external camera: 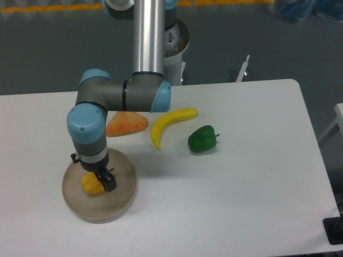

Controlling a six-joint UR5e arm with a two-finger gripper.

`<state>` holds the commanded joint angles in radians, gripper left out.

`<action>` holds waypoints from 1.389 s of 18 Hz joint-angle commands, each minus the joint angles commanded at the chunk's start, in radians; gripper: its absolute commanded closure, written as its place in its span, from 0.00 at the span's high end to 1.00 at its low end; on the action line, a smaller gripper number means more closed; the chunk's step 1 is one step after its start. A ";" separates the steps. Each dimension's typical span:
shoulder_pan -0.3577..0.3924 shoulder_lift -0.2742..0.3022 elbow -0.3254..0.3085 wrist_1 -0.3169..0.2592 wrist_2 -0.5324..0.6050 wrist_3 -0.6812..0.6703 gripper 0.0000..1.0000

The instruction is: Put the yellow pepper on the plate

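At the left of the white tabletop (241,203) sits the plate (120,201), round, beige-grey and low-rimmed, close to the near edge. The yellow pepper (91,183) is over the left-middle part of the plate, inside its rim; from this view it looks to be at or just above the plate's surface, and I cannot tell whether it is touching. The hand (97,181) points down over the plate and is opening to let go of the yellow pepper, with one dark finger (107,183) showing at the pepper's right side and the other finger hidden behind the pepper and the wrist. Above the hand rises the grey arm with its blue-capped joints, bending up and to the right toward the tall silver column at the back of the tabletop

Just to the right of the arm's elbow, behind the plate, an orange wedge (127,123) lies flat on the tabletop, its left part hidden by the arm. Next to it on the right lies a banana (166,125), curved, its upper end pointing right and its lower end toward the front. Further right, near the banana but apart from it, a green pepper (202,139) rests with its short stem turned to the right
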<state>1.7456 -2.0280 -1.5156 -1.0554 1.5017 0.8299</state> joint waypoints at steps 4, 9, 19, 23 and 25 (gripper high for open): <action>0.066 0.055 0.008 -0.005 0.078 0.006 1.00; 0.228 0.126 0.014 -0.018 0.138 0.170 1.00; 0.531 0.146 0.015 -0.152 0.126 0.573 1.00; 0.597 0.146 0.011 -0.163 0.115 0.725 1.00; 0.626 0.146 0.009 -0.172 0.047 0.747 1.00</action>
<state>2.3714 -1.8822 -1.5064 -1.2272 1.5482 1.5769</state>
